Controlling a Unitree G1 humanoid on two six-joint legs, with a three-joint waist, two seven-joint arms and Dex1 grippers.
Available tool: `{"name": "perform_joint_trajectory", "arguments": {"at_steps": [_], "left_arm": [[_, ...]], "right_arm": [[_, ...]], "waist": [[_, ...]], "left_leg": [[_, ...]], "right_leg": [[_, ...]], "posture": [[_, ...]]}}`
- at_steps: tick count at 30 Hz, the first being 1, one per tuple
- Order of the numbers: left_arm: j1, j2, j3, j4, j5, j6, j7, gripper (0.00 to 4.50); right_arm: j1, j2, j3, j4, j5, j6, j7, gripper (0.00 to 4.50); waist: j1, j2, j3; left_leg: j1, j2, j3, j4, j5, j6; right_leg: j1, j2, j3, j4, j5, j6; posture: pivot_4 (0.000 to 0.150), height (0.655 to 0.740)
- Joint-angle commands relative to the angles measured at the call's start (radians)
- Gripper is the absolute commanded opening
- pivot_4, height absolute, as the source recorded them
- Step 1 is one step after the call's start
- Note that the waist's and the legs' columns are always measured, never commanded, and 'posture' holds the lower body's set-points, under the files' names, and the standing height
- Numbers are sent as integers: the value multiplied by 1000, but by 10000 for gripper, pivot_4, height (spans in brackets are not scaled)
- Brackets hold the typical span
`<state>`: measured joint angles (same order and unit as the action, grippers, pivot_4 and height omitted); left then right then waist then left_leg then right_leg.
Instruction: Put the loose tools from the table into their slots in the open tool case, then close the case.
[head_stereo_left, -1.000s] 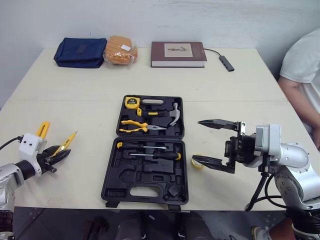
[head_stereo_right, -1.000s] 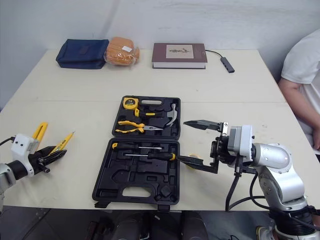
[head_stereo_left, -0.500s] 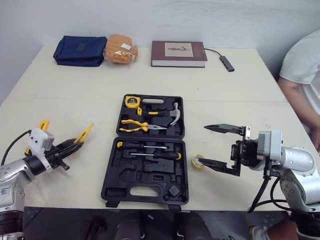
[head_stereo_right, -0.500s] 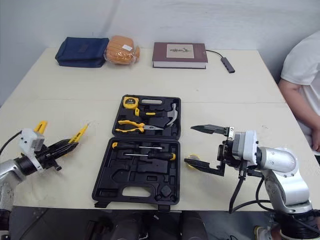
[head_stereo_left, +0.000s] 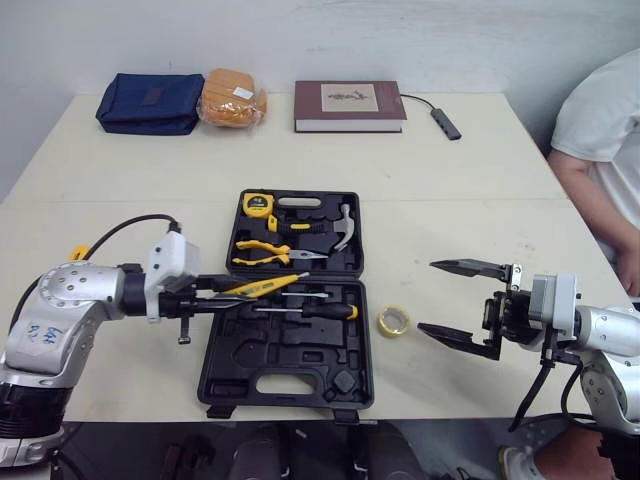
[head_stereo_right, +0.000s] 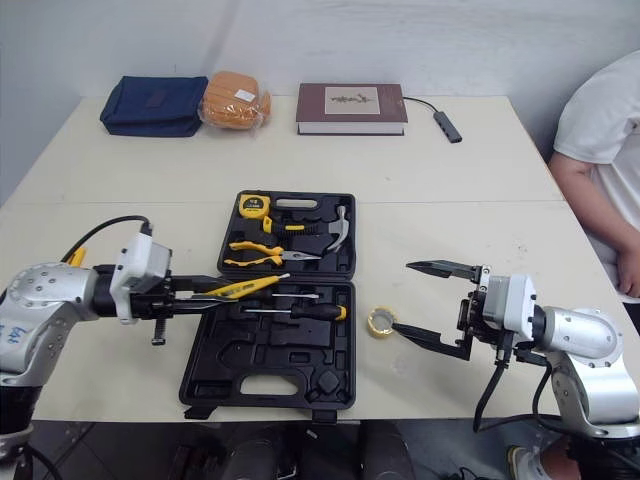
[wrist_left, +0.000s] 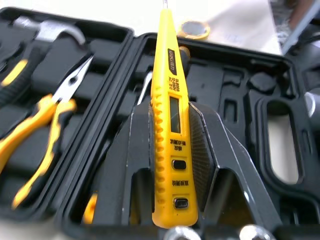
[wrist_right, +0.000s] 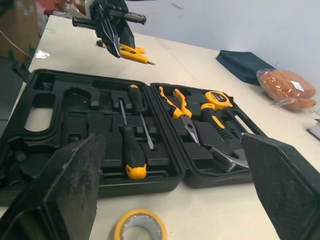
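- The left gripper reaches in from the left side of the open tool case, and its fingers pinch a yellow tester pen by the handle end.
- The pen lies nearly level over the near half of the case, tip pointing toward the robot's right, above the screwdriver slots. Whether it touches the case cannot be told.
- In that near half a black-and-yellow screwdriver sits in its slot, with a thinner one just beyond it; other recesses there are unfilled.
- The far half holds a tape measure, a hammer and yellow-handled pliers.
- The case lies open flat in the middle of the desk.
- A roll of yellow tape lies on the desk just right of the case.
- The right gripper hangs near the tape, to its right, fingers spread wide and holding nothing.
- A bit of another yellow thing shows on the desk behind the left arm; what it is cannot be told.
- Along the far edge lie a blue pouch, an orange packet, a book and a small adapter on a cable.
- A person in white sits at the right side.
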<state>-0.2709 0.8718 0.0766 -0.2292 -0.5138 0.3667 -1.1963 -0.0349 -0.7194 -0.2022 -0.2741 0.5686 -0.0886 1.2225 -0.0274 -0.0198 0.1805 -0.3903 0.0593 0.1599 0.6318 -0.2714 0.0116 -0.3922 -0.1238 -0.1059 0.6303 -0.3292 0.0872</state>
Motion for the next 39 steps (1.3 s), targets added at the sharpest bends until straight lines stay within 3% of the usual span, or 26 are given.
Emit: {"name": "perform_joint_trajectory", "arguments": {"at_steps": [1,17,39], "left_arm": [[-2,45,-92,-17,118,-98,-61,3249],[-92,105,-212,43,330,-148,-66,3249],[-192,38,-314,72,405,-105,-88,3249]], "right_arm": [[22,0,-14,-51,-2,-18,-11,45000],[70,-12,-17,-88,-5,-11,-18,45000],[80,-9,-11,-103,-21,-13,-44,45000]], "waist": [[0,0,0],[2,0,0],[3,0,0]], "left_leg": [[0,0,0,0,0,0],[0,2,0,2,0,0],[-1,3,0,7,-1,0]], "right_leg": [[0,0,0,0,0,0],[0,8,2,0,0,0],[0,9,3,4,0,0]], "posture": [[1500,7400],[1500,7400],[1500,7400]]}}
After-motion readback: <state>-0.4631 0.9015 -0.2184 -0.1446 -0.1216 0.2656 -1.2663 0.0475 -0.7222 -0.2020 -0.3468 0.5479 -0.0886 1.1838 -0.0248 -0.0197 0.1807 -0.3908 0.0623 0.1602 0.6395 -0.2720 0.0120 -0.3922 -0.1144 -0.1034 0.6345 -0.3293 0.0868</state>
